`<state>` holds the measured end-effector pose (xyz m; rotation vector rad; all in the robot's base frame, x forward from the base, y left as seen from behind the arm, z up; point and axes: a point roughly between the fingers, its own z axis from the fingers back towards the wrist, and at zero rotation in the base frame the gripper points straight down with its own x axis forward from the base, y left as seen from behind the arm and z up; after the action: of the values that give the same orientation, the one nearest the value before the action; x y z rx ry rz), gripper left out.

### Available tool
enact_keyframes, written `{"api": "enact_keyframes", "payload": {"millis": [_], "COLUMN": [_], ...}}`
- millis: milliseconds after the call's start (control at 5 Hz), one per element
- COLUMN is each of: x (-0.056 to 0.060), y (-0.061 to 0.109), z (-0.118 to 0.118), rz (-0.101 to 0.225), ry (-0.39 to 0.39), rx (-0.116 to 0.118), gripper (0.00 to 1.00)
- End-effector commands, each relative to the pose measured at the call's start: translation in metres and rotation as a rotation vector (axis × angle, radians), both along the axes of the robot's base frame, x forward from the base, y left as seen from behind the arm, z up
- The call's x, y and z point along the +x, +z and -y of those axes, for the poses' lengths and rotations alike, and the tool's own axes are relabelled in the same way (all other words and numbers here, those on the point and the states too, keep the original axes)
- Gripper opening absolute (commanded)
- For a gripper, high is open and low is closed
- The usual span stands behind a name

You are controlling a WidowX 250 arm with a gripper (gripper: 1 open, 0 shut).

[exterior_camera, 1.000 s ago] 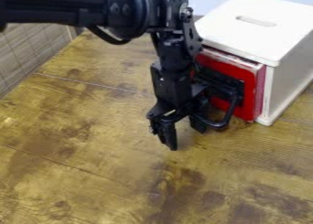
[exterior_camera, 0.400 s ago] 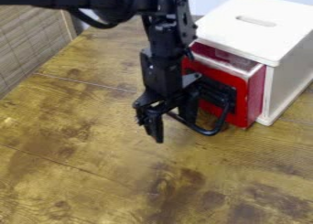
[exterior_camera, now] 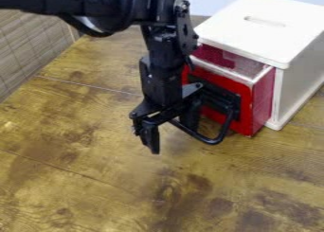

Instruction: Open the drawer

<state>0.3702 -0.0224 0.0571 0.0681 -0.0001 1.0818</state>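
**Ana:** Camera view had the drawer sitting partly out of the white housing, toward the right of the wooden desk. Its red front faced left and toward the viewer, with the black wire loop handle sticking out in front of it and drooping toward the desk.

**Ben:** And where was the gripper relative to that handle?

**Ana:** Just to the left of it and a little nearer the viewer, pointing down at the desk. Most of the handle lay to the gripper's right; the loop's near end looked to be touching or hooked against the arm's lower body, though I could not be sure of contact from this angle.

**Ben:** Fingers apart or together?

**Ana:** Two dark prongs showed at the tip with a wide gap, and the handle's bar ran between them.

**Ben:** So which way did the pull have to go?

**Ana:** My judgement: the drawer's sliding axis ran from the housing out toward the lower left, so any further pull would have followed that line, away from the white box. The drawer seemed only partly open.

**Ben:** Any writing or labels?

**Ana:** None readable. The housing top had a plain slot, no brand that I could make out.
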Motion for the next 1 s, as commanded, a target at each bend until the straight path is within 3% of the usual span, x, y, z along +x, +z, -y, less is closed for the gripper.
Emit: {"api": "enact_keyframes", "payload": {"millis": [0, 400, 800], "x": [0.008, 0.027, 0.039], "y": [0.006, 0.015, 0.014], "z": [-0.019, -0.012, -0.02], "rz": [0.044, 0.031, 0.017], "ry": [0.02, -0.005, -0.03], "rx": [0.02, 0.026, 0.04], "gripper": [1.0, 1.0, 1.0]}}
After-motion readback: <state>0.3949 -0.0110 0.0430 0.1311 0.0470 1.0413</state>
